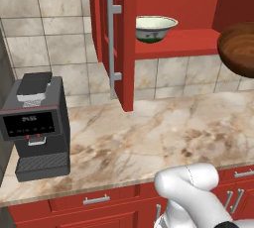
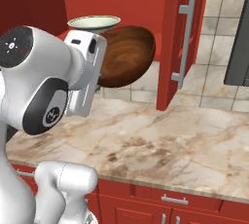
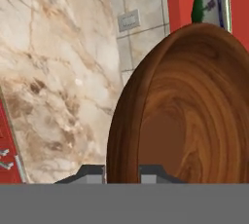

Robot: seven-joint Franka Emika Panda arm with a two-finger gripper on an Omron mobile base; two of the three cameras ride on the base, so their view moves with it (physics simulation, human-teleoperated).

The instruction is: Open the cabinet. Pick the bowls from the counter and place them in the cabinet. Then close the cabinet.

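Cabinet (image 1: 126,38) open, ceramic bowl (image 1: 155,28) already on shelf. Gripper (image 3: 122,172) clamps wooden bowl (image 2: 125,55) rim, airborne near shelf. Left: place it, close doors.

Even, bright, sharp; soft shadows

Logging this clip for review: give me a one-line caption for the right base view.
Wooden bowl held tilted above the counter beside the open cabinet, ceramic bowl already shelved.
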